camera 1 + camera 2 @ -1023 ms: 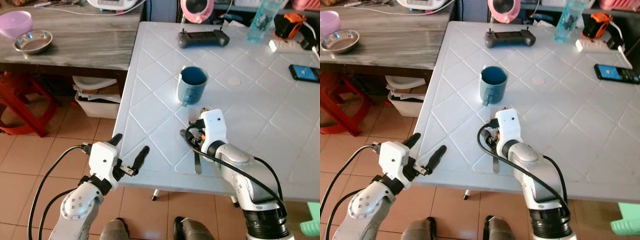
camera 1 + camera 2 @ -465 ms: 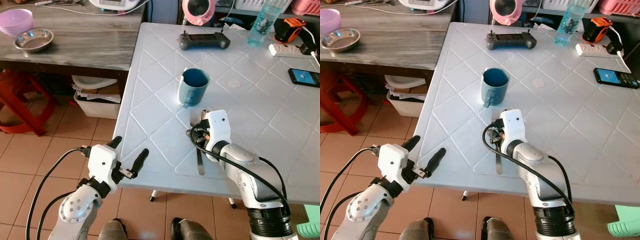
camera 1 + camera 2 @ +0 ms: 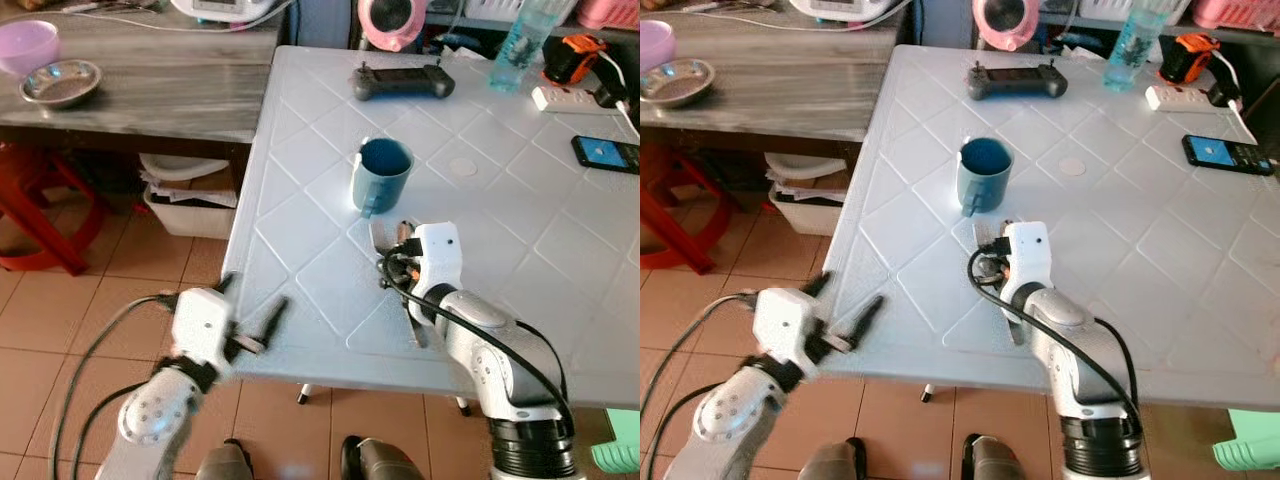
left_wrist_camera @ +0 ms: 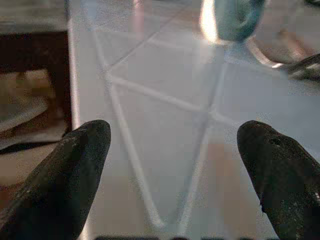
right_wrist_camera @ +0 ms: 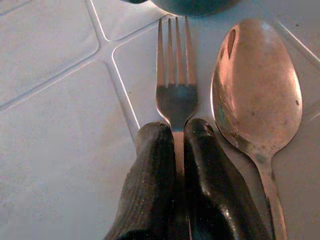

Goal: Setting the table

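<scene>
— Where's the fork (image 5: 175,95)?
— Flat on the white surface (image 3: 300,180) beside the spoon (image 5: 257,90), near the blue mug (image 3: 382,172); right gripper (image 5: 176,150) fingers seemingly pinch its handle.
— Left gripper (image 4: 175,165)?
— Fingers spread, by the edge.

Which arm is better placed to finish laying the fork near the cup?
The right. Its gripper is already shut on the fork, beside the spoon and below the cup. The left gripper is open over the table's edge.
</scene>
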Robot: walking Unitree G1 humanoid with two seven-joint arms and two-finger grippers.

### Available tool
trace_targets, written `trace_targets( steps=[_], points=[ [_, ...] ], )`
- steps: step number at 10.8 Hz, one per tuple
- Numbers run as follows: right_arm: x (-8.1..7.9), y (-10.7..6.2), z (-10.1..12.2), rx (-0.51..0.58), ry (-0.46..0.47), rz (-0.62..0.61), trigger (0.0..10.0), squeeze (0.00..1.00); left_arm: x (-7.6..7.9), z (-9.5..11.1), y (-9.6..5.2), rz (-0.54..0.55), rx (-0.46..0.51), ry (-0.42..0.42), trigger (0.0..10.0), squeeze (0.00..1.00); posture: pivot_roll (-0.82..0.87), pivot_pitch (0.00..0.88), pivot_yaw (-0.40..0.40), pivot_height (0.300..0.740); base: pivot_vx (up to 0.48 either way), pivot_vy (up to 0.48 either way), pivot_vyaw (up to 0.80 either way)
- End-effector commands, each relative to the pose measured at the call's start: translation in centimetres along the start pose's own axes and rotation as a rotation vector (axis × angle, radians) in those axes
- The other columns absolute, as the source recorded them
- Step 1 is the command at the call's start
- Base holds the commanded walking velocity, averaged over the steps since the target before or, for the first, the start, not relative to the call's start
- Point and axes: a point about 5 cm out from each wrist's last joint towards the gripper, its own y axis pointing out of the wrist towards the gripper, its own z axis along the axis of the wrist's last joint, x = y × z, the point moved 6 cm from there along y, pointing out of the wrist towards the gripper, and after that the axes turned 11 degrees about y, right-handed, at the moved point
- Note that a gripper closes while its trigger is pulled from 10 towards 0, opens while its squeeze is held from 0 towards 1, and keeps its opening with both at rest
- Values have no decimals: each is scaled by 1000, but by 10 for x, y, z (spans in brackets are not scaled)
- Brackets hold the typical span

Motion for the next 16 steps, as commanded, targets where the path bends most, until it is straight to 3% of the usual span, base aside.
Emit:
trace_targets(
  steps=[1,6,10,13,16],
  points=[
    [19,0,-76,-307,97,-86,0,0,-9,-6,-1,49,-21,-2,10000,0,47,197,-2,740,0,0,0],
    [-5,3,-70,-316,126,33,0,0,-15,-9,6,108,-32,-28,10000,0,44,185,-8,740,0,384,0],
    [-12,14,-56,-256,108,48,0,0,-9,-10,8,98,-33,-35,10000,0,43,180,-11,740,0,480,0],
    [-28,20,-28,-96,-21,113,0,0,-7,-13,6,83,-43,-34,10000,0,44,177,-14,740,0,479,0],
    [-29,19,-6,65,-86,133,0,0,-23,-14,8,169,-47,-11,10000,0,43,163,-13,740,0,476,0]
  ],
)
